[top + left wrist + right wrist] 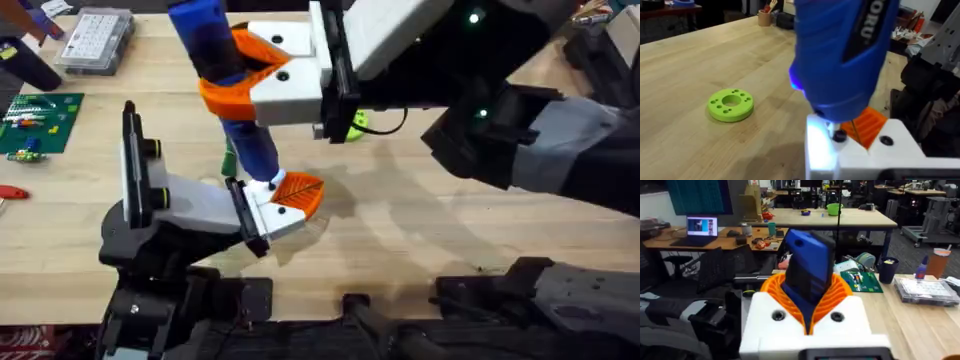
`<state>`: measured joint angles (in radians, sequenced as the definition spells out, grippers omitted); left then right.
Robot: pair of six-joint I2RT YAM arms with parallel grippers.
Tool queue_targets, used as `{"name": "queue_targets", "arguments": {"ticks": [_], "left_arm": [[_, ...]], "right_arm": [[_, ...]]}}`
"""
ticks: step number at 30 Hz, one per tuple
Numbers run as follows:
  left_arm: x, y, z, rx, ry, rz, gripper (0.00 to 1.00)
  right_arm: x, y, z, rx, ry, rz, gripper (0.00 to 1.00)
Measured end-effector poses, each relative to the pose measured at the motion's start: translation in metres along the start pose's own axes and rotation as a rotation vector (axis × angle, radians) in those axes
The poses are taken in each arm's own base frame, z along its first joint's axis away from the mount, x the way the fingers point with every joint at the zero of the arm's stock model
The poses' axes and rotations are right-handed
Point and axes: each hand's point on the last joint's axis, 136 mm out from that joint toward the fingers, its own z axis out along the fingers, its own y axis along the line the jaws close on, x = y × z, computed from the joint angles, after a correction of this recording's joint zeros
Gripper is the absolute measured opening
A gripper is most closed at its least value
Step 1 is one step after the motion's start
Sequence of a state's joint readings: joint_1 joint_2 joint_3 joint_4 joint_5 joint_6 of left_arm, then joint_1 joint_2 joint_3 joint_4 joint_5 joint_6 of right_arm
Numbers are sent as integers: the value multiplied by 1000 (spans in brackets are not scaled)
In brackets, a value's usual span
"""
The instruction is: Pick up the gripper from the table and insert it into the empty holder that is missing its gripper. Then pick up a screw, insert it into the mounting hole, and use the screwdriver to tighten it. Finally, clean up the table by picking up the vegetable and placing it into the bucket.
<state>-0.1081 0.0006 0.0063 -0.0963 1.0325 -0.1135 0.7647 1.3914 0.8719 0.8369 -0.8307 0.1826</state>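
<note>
My right gripper (237,78) reaches in from the right, its orange jaws shut on the blue screwdriver (225,70), which points steeply down; the same grip shows in the right wrist view (809,297). The bit rests on a dark screw (839,136) in the white holder (262,205), lit by the tool's bluish light. The orange ribbed gripper (298,193) sits in that holder, which is the head of my left arm. A dark-green vegetable (229,160) lies just behind the screwdriver. The bucket stands at the far left.
A lime-green ring (731,104) with holes lies on the wooden table (420,220), right of the holder. A clear compartment box (95,40) and a green board (35,120) sit at the far left. The right arm's dark body spans the upper right.
</note>
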Motion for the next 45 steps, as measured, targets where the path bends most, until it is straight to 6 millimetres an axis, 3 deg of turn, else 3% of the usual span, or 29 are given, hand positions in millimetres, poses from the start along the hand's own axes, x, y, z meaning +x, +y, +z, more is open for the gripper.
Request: {"name": "queue_targets", "arguments": {"ticks": [14,45], "left_arm": [[0,0,0,-1,0,0,16],[0,0,0,-1,0,0,16]], "right_arm": [[-17,6,-1,-19,-67,-49,26],[-8,6,-3,-37,-30,-1,26]]}}
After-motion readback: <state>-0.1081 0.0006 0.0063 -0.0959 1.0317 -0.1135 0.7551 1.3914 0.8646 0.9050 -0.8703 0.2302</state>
